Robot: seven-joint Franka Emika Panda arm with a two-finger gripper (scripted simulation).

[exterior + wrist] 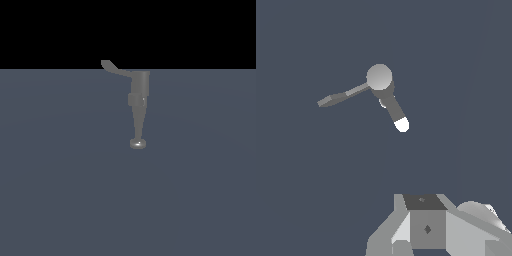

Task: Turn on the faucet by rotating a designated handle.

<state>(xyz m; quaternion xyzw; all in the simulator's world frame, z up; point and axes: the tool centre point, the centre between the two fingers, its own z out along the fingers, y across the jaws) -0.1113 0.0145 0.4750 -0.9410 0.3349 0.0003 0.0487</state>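
We see faucet (138,100) upright, handle (116,68) toward 10 o'clock; gripper (428,235) well apart, finger state unclear.

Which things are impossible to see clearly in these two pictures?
- Gripper: absent from the exterior view; in the wrist view the picture's edge cuts it off, so open or shut is unclear.
- Faucet: the exterior view does not show its mounting.
- Handle: paddle tip is small and dim; turned or not is unclear.
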